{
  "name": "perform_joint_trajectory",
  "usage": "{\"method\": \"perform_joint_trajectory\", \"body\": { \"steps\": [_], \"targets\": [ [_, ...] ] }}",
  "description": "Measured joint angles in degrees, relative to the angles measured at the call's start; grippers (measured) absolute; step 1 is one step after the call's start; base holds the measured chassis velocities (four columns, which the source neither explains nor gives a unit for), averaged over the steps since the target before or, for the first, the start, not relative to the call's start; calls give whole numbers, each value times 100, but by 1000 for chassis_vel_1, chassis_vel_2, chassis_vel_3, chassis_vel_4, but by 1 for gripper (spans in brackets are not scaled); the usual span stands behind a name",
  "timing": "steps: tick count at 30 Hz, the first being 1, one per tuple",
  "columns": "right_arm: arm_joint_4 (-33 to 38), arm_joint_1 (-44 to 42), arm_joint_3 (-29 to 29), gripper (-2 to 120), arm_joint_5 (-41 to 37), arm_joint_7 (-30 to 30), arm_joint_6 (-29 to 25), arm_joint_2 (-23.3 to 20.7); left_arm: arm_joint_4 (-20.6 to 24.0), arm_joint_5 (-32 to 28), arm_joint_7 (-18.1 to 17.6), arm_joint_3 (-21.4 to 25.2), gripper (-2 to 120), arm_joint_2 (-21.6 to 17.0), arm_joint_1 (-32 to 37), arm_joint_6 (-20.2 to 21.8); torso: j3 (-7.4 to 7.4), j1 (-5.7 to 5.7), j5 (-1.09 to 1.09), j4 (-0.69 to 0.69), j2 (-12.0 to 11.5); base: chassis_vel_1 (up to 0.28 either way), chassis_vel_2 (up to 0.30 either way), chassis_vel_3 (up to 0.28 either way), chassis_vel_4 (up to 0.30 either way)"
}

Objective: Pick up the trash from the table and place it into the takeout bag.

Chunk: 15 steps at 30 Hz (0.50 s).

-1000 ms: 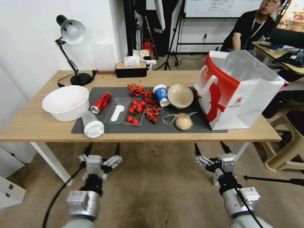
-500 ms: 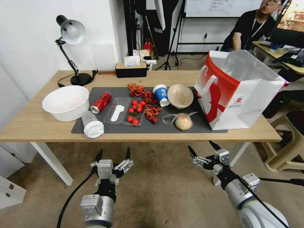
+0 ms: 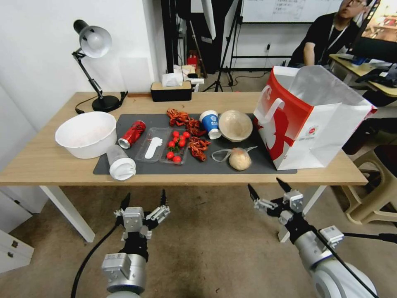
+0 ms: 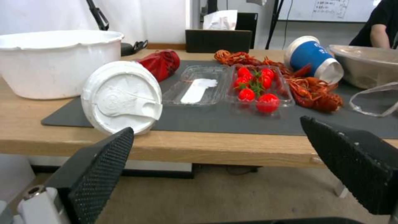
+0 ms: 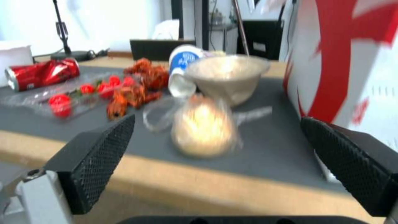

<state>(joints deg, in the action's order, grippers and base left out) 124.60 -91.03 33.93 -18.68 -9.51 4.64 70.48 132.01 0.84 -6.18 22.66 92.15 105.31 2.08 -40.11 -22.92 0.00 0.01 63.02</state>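
On the table a dark mat carries the trash: a red can on its side, a tipped clear cup with white lid, a blue-white paper cup, a beige bowl and a clear bag with a tan lump. The takeout bag stands open at the right end. My left gripper hangs open below the front edge, facing the lid. My right gripper, also open, faces the lump bag from below the edge.
A large white bowl sits at the left, with a desk lamp and a black tissue box behind. A clear tray of cherry tomatoes and red crayfish shells lie mid-mat. A beige stool stands right of the table.
Both grippers have shifted sideways in front of the table and risen slightly toward its front edge, staying open. Nothing on the table has moved.
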Motion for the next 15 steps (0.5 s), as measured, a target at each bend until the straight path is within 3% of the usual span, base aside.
{"method": "perform_joint_trajectory", "body": {
  "steps": [9,15],
  "targets": [
    [-201,500,-136,100,17,244,46,-124,-102,-108,60,-6,100,0,-191,183,0,0,0,-3,0,0,0,0,0],
    [-594,1196,-530,100,-3,456,324,-248,-110,-125,69,-8,100,-1,-206,204,0,0,0,-2,0,0,0,0,0]
  ]
}}
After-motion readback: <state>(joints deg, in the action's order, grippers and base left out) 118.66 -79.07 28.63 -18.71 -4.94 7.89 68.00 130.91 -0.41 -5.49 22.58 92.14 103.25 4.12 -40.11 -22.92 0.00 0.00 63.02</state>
